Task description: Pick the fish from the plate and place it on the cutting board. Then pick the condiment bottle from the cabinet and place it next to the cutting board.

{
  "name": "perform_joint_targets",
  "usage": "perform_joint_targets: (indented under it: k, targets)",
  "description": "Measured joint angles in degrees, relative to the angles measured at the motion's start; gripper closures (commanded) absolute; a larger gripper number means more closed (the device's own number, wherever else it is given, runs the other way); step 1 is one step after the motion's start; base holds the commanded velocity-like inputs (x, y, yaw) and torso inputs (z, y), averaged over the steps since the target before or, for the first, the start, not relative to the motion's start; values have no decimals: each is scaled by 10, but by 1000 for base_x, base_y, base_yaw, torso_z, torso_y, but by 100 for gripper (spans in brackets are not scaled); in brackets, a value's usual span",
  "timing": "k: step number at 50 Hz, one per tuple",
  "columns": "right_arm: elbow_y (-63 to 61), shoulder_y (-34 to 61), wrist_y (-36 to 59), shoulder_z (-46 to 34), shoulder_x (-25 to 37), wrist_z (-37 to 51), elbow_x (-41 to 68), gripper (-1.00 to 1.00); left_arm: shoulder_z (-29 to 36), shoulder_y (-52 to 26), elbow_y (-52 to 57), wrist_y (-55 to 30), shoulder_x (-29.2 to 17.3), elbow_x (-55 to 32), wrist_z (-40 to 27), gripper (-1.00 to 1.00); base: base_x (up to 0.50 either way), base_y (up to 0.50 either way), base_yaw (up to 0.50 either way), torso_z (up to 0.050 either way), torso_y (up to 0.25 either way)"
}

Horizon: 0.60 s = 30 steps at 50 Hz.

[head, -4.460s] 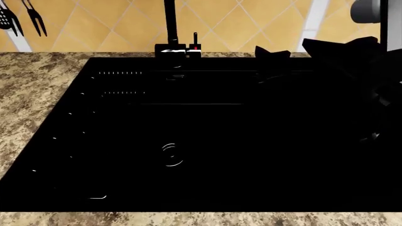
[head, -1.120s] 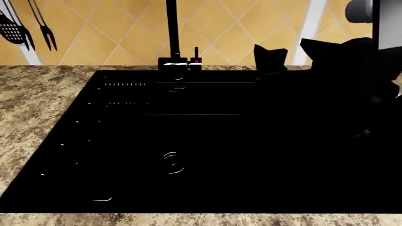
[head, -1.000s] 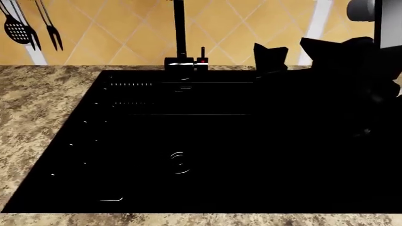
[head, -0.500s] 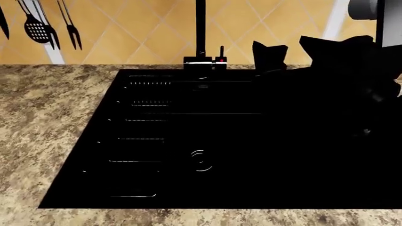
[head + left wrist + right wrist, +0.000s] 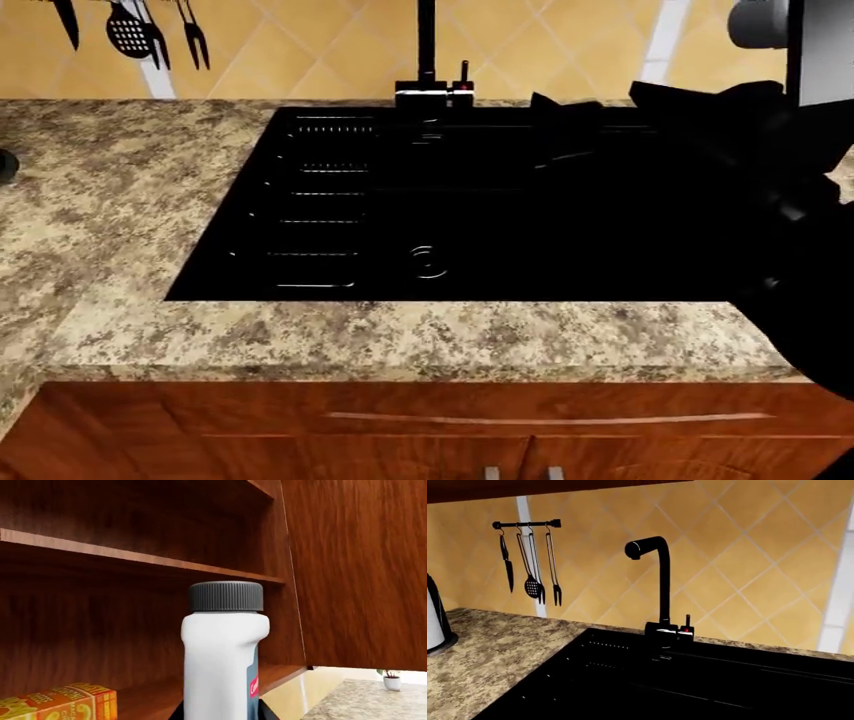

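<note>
Black sink (image 5: 400,200) set in speckled granite counter (image 5: 120,220), black faucet (image 5: 660,580) behind. Utensils on wall rail (image 5: 527,524). Orange box (image 5: 60,702) on wooden cabinet shelf (image 5: 133,557).

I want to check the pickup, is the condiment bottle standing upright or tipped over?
Upright. In the left wrist view the condiment bottle stands vertical, grey cap on top, in front of the cabinet shelf. The left tool grips it.

In the head view the sink (image 5: 507,200) is sunk in the table (image 5: 120,220), with the tap (image 5: 430,60) at its 12 o'clock and hanging utensils (image 5: 134,25) at 10 o'clock. The bottle (image 5: 223,655) is held in the left tool, in front of the cabinet shelf.
</note>
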Motion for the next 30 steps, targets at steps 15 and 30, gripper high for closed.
perform_joint_targets:
  k: [15, 30]
  targets:
    - [1, -23, -18, -1, -7, -8, -19, -100, 1, -3, 51, -68, -7, -76, 20, 100, -434, -1, 0, 0, 0]
    - [-24, -53, -56, 2, 0, -6, -81, -100, -48, 143, 382, -276, -13, -182, -76, 100, 0, 0, 0, 0, 0]
